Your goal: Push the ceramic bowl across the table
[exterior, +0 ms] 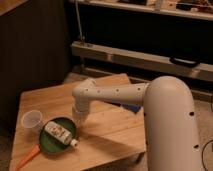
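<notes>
The ceramic bowl (51, 143) is a shallow dark-green dish near the front left of the light-wood table (107, 127). A white bottle (59, 133) lies inside it. My gripper (79, 119) hangs from the white arm (115, 95) and points down at the bowl's right rim, touching or nearly touching it. A small translucent cup (32, 120) stands against the bowl's upper left edge.
An orange carrot-like thing (25, 157) lies at the table's front left edge, just by the bowl. The big white arm body (170, 125) covers the table's right side. A grey rail and dark shelving (140, 57) stand behind the table.
</notes>
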`<action>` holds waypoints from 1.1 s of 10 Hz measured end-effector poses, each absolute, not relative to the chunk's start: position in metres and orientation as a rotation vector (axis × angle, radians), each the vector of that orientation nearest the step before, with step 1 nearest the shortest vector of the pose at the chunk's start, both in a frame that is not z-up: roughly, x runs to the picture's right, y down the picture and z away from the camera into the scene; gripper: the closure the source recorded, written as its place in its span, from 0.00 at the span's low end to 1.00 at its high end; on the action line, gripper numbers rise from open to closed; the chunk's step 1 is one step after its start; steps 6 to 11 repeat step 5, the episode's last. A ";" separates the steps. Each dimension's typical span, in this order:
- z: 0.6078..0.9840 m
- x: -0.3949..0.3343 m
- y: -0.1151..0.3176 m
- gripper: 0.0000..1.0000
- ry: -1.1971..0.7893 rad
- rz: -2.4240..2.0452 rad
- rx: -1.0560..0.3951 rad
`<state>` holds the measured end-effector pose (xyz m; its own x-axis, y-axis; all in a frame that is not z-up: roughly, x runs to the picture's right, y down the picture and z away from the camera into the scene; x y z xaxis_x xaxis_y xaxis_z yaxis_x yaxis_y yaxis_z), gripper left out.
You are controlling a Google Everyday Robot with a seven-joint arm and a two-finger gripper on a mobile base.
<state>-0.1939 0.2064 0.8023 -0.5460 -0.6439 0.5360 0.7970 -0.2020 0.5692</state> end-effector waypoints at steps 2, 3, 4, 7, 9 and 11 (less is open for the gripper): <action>0.789 -0.217 0.219 1.00 -1.081 -1.953 -0.206; 0.786 -0.223 0.222 0.99 -1.099 -1.970 -0.210; 0.786 -0.225 0.223 0.95 -1.113 -1.964 -0.226; 0.787 -0.225 0.224 0.94 -1.117 -1.960 -0.235; 0.787 -0.225 0.224 0.94 -1.117 -1.960 -0.235; 0.787 -0.225 0.224 0.94 -1.117 -1.960 -0.235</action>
